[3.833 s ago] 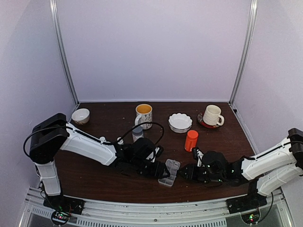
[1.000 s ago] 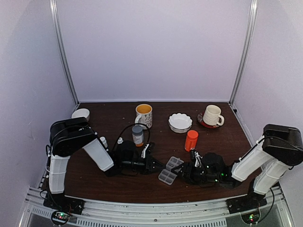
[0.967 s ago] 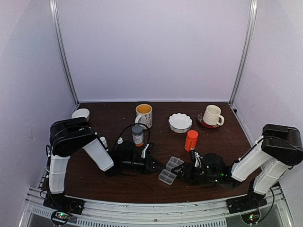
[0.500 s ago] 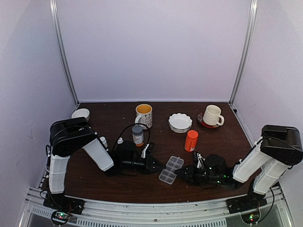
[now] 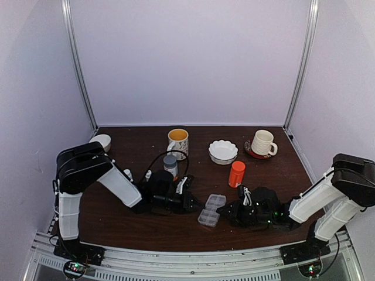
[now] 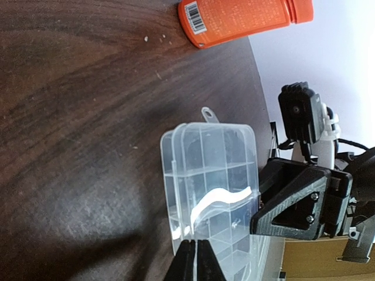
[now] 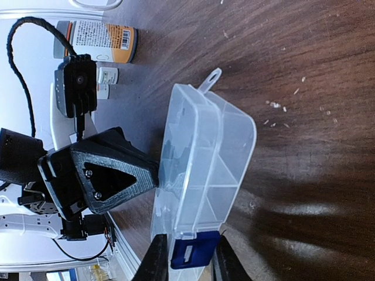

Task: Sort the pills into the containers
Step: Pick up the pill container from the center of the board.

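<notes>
Shut tight, the left gripper [image 6: 194,249], both fingers [image 6: 186,264] pressed flat together with no gap, tips right at the near edge of the clear plastic pill box [image 6: 205,146]; impossible to tell whether a thin lip of plastic is nipped between them. Closed in from the opposite end, the right gripper [image 7: 193,249], fingers [image 7: 159,260] narrowly apart and clamped on a small blue tab [image 7: 202,243] at the near corner of the same box. Box low on the dark wooden table [image 6: 70,117], directly between the two sets of fingertips, with each gripper's black finger against or just beside the box's far side in the other wrist's view. Lid seemingly lifted a little off the base from the right wrist, though hard to be sure through clear plastic. Compartments [image 6: 225,152] in two rows behind clear dividing walls. Pills [image 7: 275,105] as tiny pale specks loose on the wood, beyond the right fingers and just beside the box; a couple more well ahead of the left fingertips, near the orange bottle [image 6: 243,17] past the box's far end. Farther beyond both pairs of fingers: a grey-capped bottle [image 5: 170,165], a mug with a yellow inside [image 5: 177,141], a fluted white bowl [image 5: 223,151], a white mug on a red saucer [image 5: 262,142].
</notes>
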You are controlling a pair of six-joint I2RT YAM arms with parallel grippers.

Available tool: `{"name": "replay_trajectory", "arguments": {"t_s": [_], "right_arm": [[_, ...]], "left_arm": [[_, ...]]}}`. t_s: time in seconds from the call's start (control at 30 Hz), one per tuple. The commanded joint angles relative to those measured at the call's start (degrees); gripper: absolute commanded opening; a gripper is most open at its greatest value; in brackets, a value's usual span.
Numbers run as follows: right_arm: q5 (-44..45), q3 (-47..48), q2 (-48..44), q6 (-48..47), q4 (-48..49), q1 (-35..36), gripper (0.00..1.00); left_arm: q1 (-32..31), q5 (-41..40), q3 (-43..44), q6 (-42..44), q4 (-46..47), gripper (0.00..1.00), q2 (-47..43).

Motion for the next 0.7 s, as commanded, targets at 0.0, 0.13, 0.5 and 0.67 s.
{"name": "replay_trajectory", "arguments": {"t_s": [0.0,0.13,0.5,0.67], "right_arm": [[0.6,1.2,-1.4,-4.2,-4.7,0.3,0.17],[0.8,1.1,-3.1,-4.7,-4.5,0.3,0.17],[1.3,-0.1,-11.9,-9.8,-3.7,0.3,0.17],[0.8,0.0,-17.4,-12.4,-5.7,0.3,0.18]], "left_arm": [[-1.0,-8.4,1.3,7.1,-23.4,0.06,0.1],[-1.9,-10.8,2.4,9.1,-28.0,0.13,-3.2],[-1.8,-9.5,-8.0,2.0,-9.5,0.56,-14.7],[-1.8,-6.0,-11.7,-3.7,6.1,0.68,-16.3]]}}
